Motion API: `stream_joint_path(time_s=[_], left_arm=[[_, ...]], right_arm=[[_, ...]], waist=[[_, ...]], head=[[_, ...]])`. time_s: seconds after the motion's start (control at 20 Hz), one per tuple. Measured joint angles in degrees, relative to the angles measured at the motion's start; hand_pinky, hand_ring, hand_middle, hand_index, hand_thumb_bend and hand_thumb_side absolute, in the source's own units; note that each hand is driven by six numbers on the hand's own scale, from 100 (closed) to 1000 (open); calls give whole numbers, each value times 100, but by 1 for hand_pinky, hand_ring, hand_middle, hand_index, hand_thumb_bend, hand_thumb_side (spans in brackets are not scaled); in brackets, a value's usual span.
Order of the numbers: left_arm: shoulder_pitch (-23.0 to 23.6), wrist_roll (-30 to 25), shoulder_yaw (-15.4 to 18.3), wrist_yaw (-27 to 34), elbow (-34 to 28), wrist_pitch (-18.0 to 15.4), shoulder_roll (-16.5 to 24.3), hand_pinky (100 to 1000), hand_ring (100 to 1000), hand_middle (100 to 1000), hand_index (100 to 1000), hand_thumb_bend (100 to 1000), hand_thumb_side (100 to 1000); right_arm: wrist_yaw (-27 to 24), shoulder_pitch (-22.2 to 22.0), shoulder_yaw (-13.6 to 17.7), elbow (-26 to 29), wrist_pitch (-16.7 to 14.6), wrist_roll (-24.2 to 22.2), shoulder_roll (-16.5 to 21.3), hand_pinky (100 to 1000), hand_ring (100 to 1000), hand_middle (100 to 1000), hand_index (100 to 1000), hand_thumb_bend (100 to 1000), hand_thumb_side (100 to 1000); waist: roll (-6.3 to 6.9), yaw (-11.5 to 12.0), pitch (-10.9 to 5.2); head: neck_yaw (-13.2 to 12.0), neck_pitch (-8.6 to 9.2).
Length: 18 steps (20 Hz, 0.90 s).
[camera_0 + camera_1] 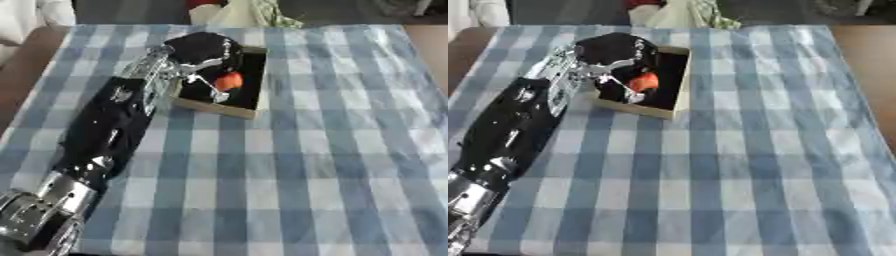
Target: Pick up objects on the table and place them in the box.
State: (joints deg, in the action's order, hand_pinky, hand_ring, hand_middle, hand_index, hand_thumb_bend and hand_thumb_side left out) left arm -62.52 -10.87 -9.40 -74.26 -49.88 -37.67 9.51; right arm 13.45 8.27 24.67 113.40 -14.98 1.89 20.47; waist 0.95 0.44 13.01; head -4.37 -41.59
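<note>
One blue-checked tablecloth (306, 165) under box (249, 109); left hand (206, 50) over it.

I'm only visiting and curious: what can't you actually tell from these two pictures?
- Left hand: the blur in both views hides whether its fingers grip the orange object.
- Box: the hand and arm cover much of its inside, so other contents cannot be told.
- Orange object: too blurred to name.
- Right hand: in neither view.

The box (251, 107) sits on the counter (332, 165) toward its far left, the left hand (208, 52) over it, and a small round object (229, 81), seemingly inside, just beneath the fingers.
</note>
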Motion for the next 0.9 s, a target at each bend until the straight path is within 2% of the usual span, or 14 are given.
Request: stream_joint_path(time_s=[0.35,0.6,0.75,0.9], left_arm=[[-1,-109,1,-20,-114,-126,1,840,864,805,886,315,351],[-4,-125,0,113,-250,-97,4,841,874,823,942,347,365],[-4,-185,0,117,-251,-54,4,844,877,825,953,334,359],[-8,-294,0,167,-259,-43,5,867,904,847,989,367,377]], right_arm=[[0,-22,0,0,9,-9,0,752,760,682,771,100,625],[0,-23,0,0,13,-13,0,752,760,682,771,100,625],[0,-24,0,0,14,-13,0,752,760,682,771,100,624],[0,-27,0,0,16,-15,0,752,760,682,771,100,625]], waist=[[-29,19,-59],[-27,31,-65],[-27,29,-65],[-25,30,-69]], head=[[5,-13],[20,-14],[30,-18],[47,-58]])
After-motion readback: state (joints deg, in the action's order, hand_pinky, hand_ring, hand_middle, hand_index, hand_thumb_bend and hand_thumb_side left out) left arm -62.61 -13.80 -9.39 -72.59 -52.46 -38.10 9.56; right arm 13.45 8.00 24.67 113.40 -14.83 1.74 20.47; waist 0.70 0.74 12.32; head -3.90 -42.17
